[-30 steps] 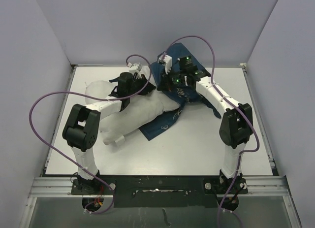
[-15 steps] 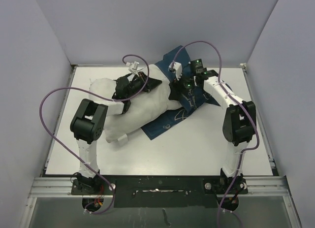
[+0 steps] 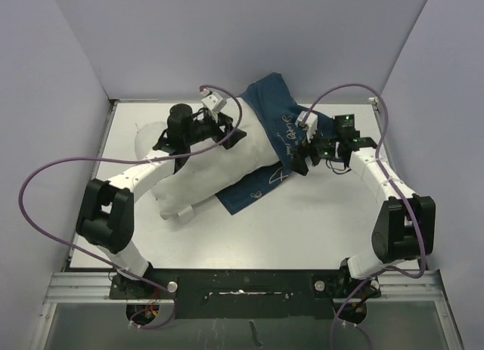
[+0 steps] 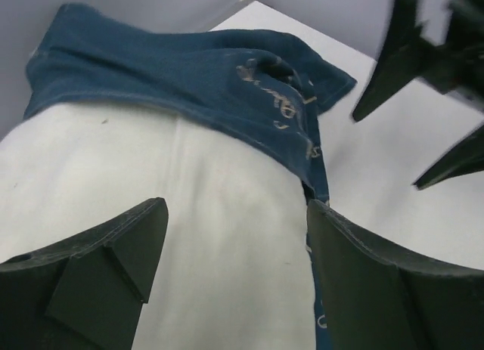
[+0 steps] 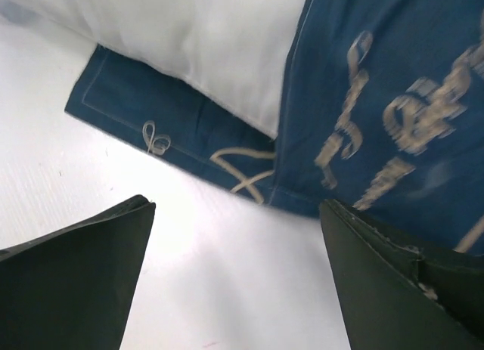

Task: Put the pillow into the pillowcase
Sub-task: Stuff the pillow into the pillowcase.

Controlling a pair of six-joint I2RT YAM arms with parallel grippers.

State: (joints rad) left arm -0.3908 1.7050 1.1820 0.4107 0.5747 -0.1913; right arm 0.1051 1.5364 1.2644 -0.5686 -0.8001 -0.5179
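The white pillow (image 3: 200,165) lies slantwise on the table, its far right end tucked into the navy pillowcase (image 3: 274,104); the case's lower flap (image 3: 253,190) spreads flat under it. My left gripper (image 3: 231,131) hovers over the pillow's upper part, open and empty. In the left wrist view the pillow (image 4: 212,214) fills the gap of the gripper (image 4: 236,214), with the pillowcase (image 4: 189,70) beyond. My right gripper (image 3: 296,159) is open beside the case's right edge, above bare table. The right wrist view shows pillow (image 5: 204,40), pillowcase (image 5: 378,100) and gripper (image 5: 238,206).
The white table (image 3: 318,221) is boxed in by grey walls at the back and both sides. Purple cables (image 3: 53,168) loop out from both arms. The right gripper's fingers (image 4: 386,70) show at the top right of the left wrist view.
Both grippers went from shut to open; the left let go of the pillow and the right of the pillowcase, which dropped over the pillow's end. The right arm swung back to the right; the left arm rose.
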